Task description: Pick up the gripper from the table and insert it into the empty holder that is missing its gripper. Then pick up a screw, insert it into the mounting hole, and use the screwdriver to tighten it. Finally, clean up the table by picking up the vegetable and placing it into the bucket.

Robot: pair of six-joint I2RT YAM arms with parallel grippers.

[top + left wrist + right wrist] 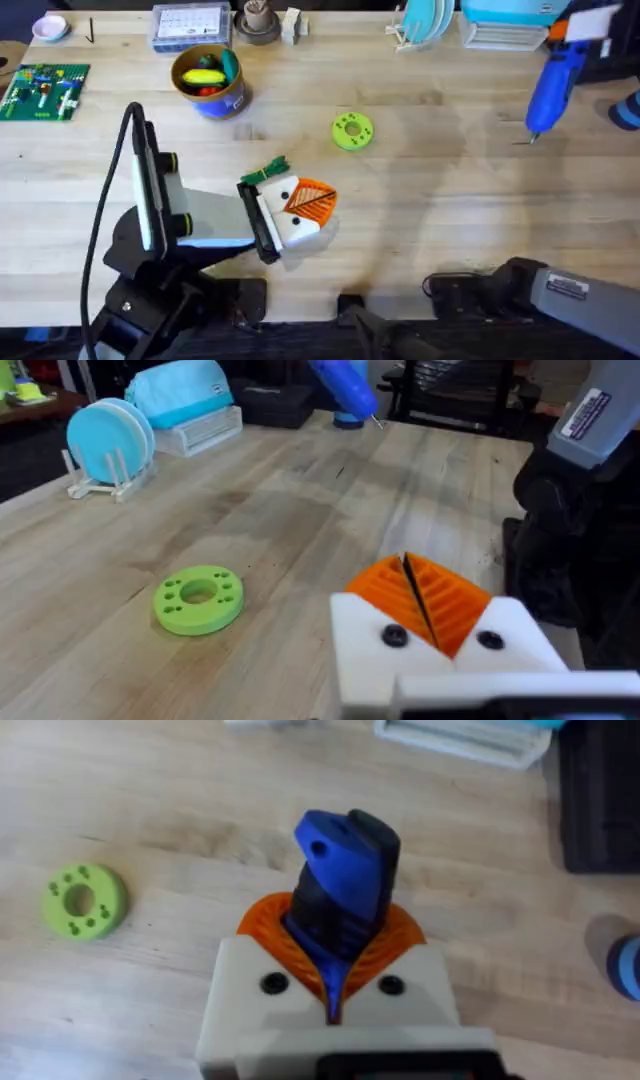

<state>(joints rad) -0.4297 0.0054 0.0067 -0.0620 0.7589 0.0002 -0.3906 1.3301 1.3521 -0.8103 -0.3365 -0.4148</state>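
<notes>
My right fingers [335, 985] pinch screwdriver [343, 885], held high above tabletop [450, 210]. Barrel stiff, smooth, likely slippery; mid-barrel grip best. My left fingers [425, 610] pressed together, empty, just beside vegetable [265, 170]: light, floppy.

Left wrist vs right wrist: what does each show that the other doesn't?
Left wrist, not right wrist: blue plates in a rack, and the left gripper shut on nothing. Right wrist, not left wrist: the right gripper shut on the handle of the screwdriver. Both: the screwdriver, the lime-green disc and the wooden table.
</notes>
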